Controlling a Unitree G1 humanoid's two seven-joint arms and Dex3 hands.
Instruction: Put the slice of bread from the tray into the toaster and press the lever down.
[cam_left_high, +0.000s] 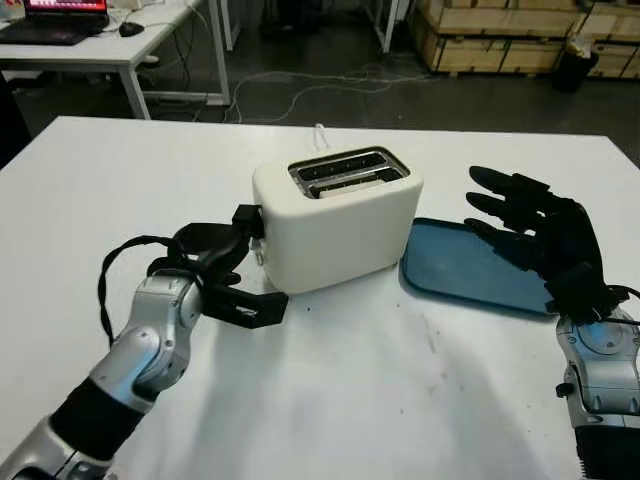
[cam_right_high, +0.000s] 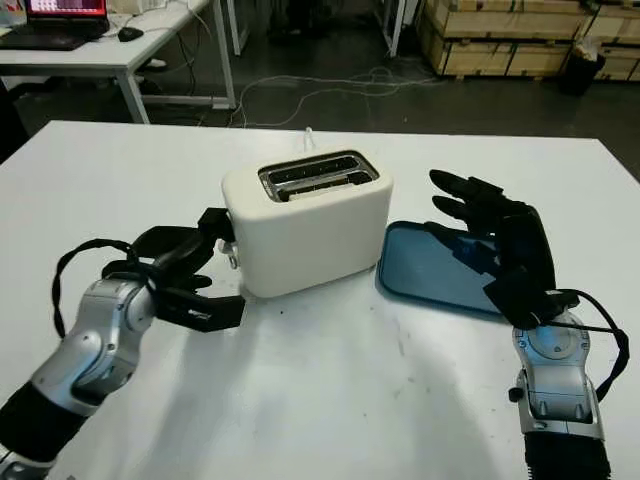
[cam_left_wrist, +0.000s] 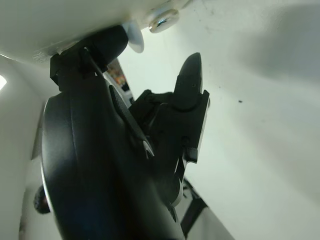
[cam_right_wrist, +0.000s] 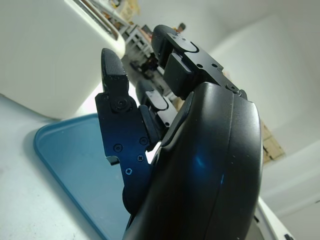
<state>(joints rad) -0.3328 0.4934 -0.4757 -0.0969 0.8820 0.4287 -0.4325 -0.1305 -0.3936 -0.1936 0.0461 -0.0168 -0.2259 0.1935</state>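
A cream-white toaster (cam_left_high: 335, 222) with rounded corners and two chrome-edged slots is seen standing near the middle of the white table (cam_left_high: 330, 400), and a pale slice of bread (cam_left_high: 350, 178) is seen sunk low in the slots. Just to its right lies a blue tray (cam_left_high: 455, 268), its near corner close beside the toaster's base. The left hand (cam_left_high: 222, 262) is placed against the toaster's left end, with its upper fingers (cam_left_high: 245, 222) reaching onto the lever there and a lower finger lying out along the table; no object is gripped. The right hand (cam_left_high: 535, 230) is held open above the tray's right part, holding nothing. In the left wrist view, a white lever tab (cam_left_wrist: 133, 37) and a small chrome knob (cam_left_wrist: 163, 19) are shown.
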